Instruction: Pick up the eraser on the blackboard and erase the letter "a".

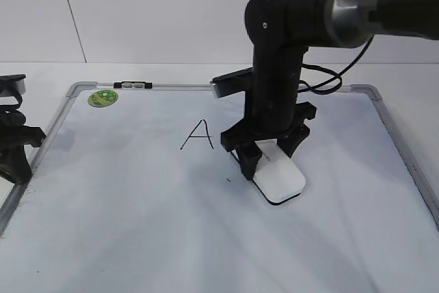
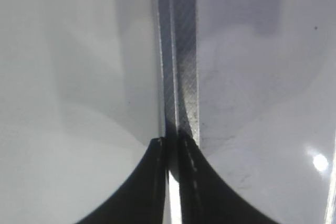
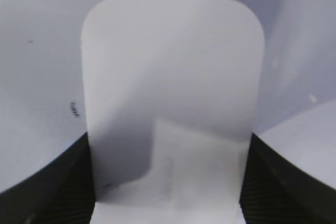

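Observation:
The white eraser (image 1: 281, 182) lies flat on the blackboard (image 1: 137, 204), right of centre. My right gripper (image 1: 269, 156) stands over it, with one black finger pressed on each long side. In the right wrist view the eraser (image 3: 173, 77) fills the gap between the fingers of my right gripper (image 3: 169, 142), and the board (image 3: 37, 77) shows around it. No lowercase "a" is in view; only a tiny dark speck (image 1: 228, 180) shows left of the eraser. My left gripper (image 1: 17, 162) is shut and empty at the board's left edge, over the frame (image 2: 184, 77), as the left wrist view shows (image 2: 172, 141).
An angular capital "A" (image 1: 198, 136) is written left of the right gripper. A round green sticker (image 1: 103, 97) sits in the far left corner. A small black-and-white clip (image 1: 134, 85) sits on the far frame. The right arm's cable hangs behind it.

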Tool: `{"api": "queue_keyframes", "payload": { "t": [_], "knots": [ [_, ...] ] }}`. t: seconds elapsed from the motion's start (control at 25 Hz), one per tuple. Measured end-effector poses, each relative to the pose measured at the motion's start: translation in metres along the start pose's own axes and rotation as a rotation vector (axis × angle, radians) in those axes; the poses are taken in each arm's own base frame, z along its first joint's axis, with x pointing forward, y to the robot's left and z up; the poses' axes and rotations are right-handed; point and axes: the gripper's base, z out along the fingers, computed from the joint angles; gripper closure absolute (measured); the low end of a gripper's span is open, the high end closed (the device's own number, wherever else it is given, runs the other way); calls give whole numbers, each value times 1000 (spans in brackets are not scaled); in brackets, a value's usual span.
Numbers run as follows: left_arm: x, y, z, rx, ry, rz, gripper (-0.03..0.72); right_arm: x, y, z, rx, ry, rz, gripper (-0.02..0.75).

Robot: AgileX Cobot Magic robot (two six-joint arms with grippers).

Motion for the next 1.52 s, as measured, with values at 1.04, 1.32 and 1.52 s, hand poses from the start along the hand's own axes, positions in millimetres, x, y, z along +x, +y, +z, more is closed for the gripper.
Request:
{"api": "queue_keyframes", "payload": {
  "t": [1.04, 1.32, 1.52],
  "knots": [
    [0, 0, 0, 0, -4, -1, 659, 12, -45, -46, 52, -106, 80, 173],
    [0, 0, 0, 0, -4, -1, 659, 9, -41, -26, 8, -59, 82, 173],
    [0, 0, 0, 0, -4, -1, 659, 7, -38, -20, -3, -44, 74, 173]
  ]
}}
